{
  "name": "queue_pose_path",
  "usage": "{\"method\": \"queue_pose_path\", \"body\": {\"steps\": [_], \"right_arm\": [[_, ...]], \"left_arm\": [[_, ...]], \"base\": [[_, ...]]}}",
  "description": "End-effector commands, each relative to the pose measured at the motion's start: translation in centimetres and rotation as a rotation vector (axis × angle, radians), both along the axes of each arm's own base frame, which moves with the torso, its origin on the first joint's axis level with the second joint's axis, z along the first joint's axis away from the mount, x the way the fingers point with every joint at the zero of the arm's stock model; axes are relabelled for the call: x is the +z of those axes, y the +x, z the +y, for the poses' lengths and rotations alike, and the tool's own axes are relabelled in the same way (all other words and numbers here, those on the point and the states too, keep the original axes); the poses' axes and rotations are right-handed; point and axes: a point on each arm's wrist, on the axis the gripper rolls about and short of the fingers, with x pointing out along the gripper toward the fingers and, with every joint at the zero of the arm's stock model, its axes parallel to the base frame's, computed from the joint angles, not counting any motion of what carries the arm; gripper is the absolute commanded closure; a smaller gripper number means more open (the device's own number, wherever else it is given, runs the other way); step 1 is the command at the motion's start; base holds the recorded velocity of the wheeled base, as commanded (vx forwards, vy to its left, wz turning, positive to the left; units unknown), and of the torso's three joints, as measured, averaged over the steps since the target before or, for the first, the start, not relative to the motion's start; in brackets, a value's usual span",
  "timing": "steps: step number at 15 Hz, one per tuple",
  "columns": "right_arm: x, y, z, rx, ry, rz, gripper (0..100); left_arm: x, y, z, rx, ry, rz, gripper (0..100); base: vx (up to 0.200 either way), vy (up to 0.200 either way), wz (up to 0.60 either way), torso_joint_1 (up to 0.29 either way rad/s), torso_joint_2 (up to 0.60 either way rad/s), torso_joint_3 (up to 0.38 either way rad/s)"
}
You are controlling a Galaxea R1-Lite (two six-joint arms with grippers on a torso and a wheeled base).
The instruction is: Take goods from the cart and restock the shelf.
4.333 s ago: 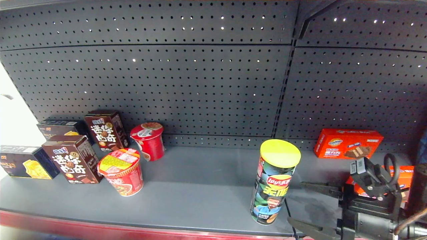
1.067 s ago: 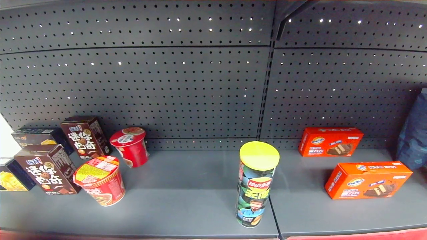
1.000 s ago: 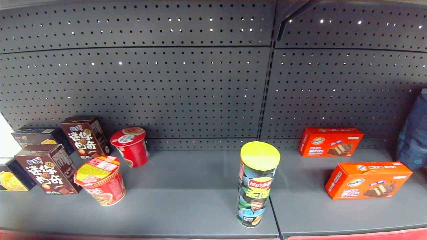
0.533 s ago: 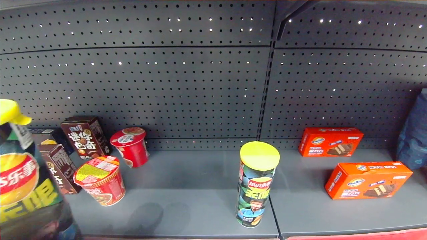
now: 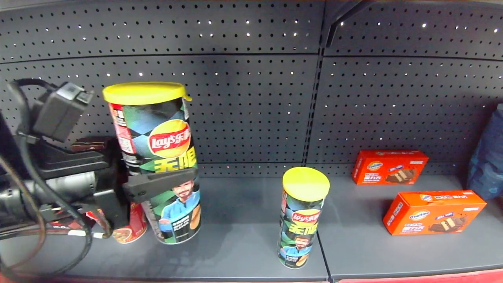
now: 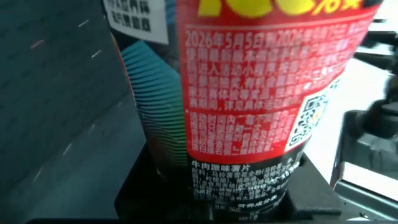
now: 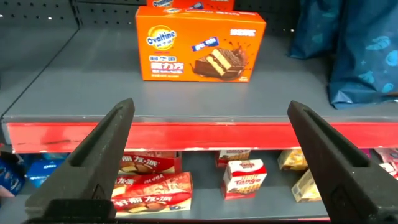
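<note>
Head view: the left gripper [image 5: 157, 184] is clamped round a chips can [image 5: 157, 133], upright and low over the shelf [image 5: 235, 239]. I'd seat it flat beside the standing can [image 5: 302, 220], clear of the noodle cup [image 5: 131, 232], before letting go. There are two cans, two orange cake boxes [image 5: 389, 167] and two cups.

Left wrist view: the chips can [image 6: 249, 112] is wedged between the jaws.

Right wrist view: the right gripper [image 7: 210, 104] gapes empty, facing one orange cake box [image 7: 199, 43].

The left chips can [image 5: 165, 137] and right chips can [image 5: 302, 228] have yellow lids, green-blue diamond patterns and red-yellow logos. The front box [image 5: 432, 212] and rear box [image 5: 389, 167] are orange; the shelf [image 5: 243, 236] is dark grey.
</note>
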Motion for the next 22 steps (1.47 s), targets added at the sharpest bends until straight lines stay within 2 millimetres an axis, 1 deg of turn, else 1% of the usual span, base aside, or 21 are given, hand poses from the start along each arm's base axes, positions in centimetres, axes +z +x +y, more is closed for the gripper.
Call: {"method": "queue_pose_path", "body": {"steps": [1, 4, 5, 6, 8, 10, 13, 14, 16, 17, 18, 21, 22], "right_arm": [[0.0, 0.0, 0.0, 0.006, 0.001, 0.003, 0], [0.0, 0.0, 0.0, 0.006, 0.001, 0.001, 0], [0.0, 0.0, 0.0, 0.006, 0.001, 0.003, 0], [0.0, 0.0, 0.0, 0.006, 0.001, 0.001, 0], [0.0, 0.0, 0.0, 0.006, 0.001, 0.003, 0], [0.0, 0.0, 0.0, 0.006, -0.001, 0.003, 0], [0.0, 0.0, 0.0, 0.004, -0.004, 0.003, 0], [0.0, 0.0, 0.0, 0.004, -0.004, 0.003, 0], [0.0, 0.0, 0.0, 0.006, -0.004, 0.003, 0], [0.0, 0.0, 0.0, 0.007, -0.004, 0.003, 0], [0.0, 0.0, 0.0, 0.007, -0.004, 0.003, 0], [0.0, 0.0, 0.0, 0.006, -0.025, 0.004, 0], [0.0, 0.0, 0.0, 0.008, -0.036, 0.005, 0]], "left_arm": [[-3.9, 4.8, -1.6, -0.065, 0.012, 0.073, 100], [-5.6, 8.3, -2.5, -0.174, -0.013, 0.027, 100], [-6.2, 10.0, -3.0, -0.219, -0.027, 0.003, 100], [-6.6, 11.4, -3.5, -0.229, -0.036, 0.01, 100], [-6.8, 13.7, -4.7, -0.247, -0.048, 0.008, 100], [-7.5, 16.0, -5.7, -0.261, -0.053, -0.004, 100], [-9.0, 17.8, -6.7, -0.347, -0.056, -0.009, 100], [-9.1, 18.1, -6.8, -0.353, -0.057, -0.009, 100], [-10.0, 19.8, -7.5, -0.386, -0.059, -0.032, 100], [-10.2, 20.1, -7.8, -0.391, -0.06, -0.043, 100], [-10.5, 20.8, -8.5, -0.403, -0.064, -0.058, 100], [-11.0, 21.4, -10.3, -0.434, -0.067, -0.068, 100], [-11.2, 21.6, -10.5, -0.439, -0.068, -0.066, 100]], "base": [[0.0, 0.0, 0.0, 0.0, 0.0, 0.0], [0.0, 0.0, 0.0, 0.0, 0.0, 0.0], [0.0, 0.0, 0.0, 0.0, 0.0, 0.0], [0.0, 0.0, 0.0, 0.0, 0.0, 0.0], [0.0, 0.0, 0.0, 0.0, 0.0, 0.0], [0.0, 0.0, 0.0, 0.0, 0.0, 0.0], [0.0, 0.0, 0.0, 0.0, 0.0, 0.0], [0.0, 0.0, 0.0, 0.0, 0.0, 0.0], [0.0, 0.0, 0.0, 0.0, 0.0, 0.0], [0.0, 0.0, 0.0, 0.0, 0.0, 0.0], [0.0, 0.0, 0.0, 0.0, 0.0, 0.0], [0.0, 0.0, 0.0, 0.0, 0.0, 0.0], [0.0, 0.0, 0.0, 0.0, 0.0, 0.0]]}}
